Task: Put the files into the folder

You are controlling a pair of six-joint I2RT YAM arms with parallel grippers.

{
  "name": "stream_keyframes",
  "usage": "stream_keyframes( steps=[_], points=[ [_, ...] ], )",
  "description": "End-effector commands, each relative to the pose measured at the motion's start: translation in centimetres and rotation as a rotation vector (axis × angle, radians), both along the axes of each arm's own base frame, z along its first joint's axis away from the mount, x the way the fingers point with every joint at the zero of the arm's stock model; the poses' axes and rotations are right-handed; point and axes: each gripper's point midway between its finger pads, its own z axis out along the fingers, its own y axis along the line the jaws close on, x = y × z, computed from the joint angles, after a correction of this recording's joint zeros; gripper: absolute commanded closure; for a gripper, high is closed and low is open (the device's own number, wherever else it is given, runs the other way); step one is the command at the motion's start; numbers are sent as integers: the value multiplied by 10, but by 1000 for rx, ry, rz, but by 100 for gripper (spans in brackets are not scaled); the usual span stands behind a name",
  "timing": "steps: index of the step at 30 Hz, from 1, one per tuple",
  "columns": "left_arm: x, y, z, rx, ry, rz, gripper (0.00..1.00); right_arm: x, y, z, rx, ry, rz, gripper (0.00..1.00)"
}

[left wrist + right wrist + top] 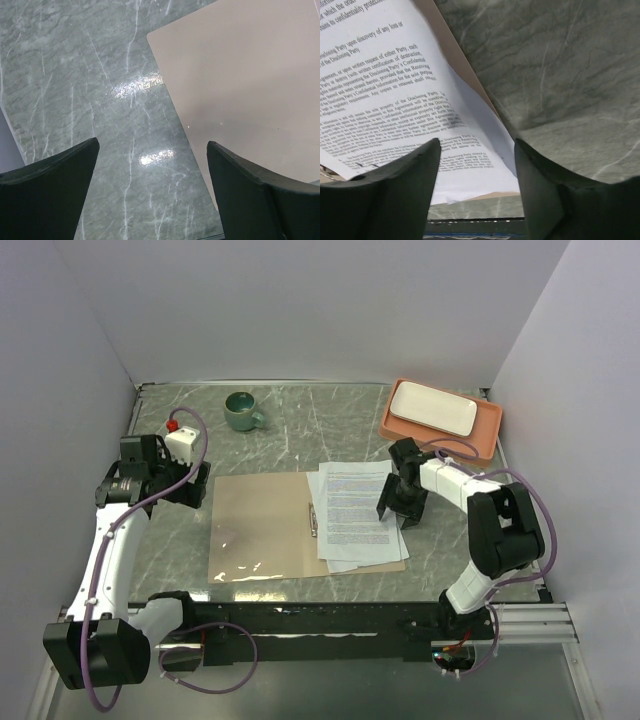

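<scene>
Looks placed: files (355, 508) on folder's (260, 530) right half, right end effector (401, 511) part-open, empty at their right edge, left end effector (197, 485) wide at folder's left edge; closing likely next.

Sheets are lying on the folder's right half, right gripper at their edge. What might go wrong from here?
1. The files lie fanned and skewed, poking past the folder's far edge; closing may crease corners.
2. The right gripper, open, sits at their right edge; retreating could drag the top sheet.
3. The left gripper hovers open at the folder's left edge; a poor grab might slide the folder.
</scene>
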Motion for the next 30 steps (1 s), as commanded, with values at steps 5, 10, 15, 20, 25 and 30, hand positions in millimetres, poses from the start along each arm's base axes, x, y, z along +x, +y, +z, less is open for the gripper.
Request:
stream_keyframes(
  steps=[5,10,15,20,25,30],
  points=[
    [4,-3,14,-5,-53,-18,4,12,-7,14,-8,-81,14,30],
    [3,-2,19,4,-65,-12,4,18,1,7,36,-85,27,34],
    [2,0,21,9,-68,-6,4,19,6,1,63,-75,24,40],
    [2,2,26,25,-79,-1,4,17,9,-1,79,-69,27,42],
    [2,3,32,29,-85,0,4,16,11,-3,85,-67,28,48],
    [2,2,35,23,-91,-1,4,8,14,-6,87,-64,42,58]
  ],
)
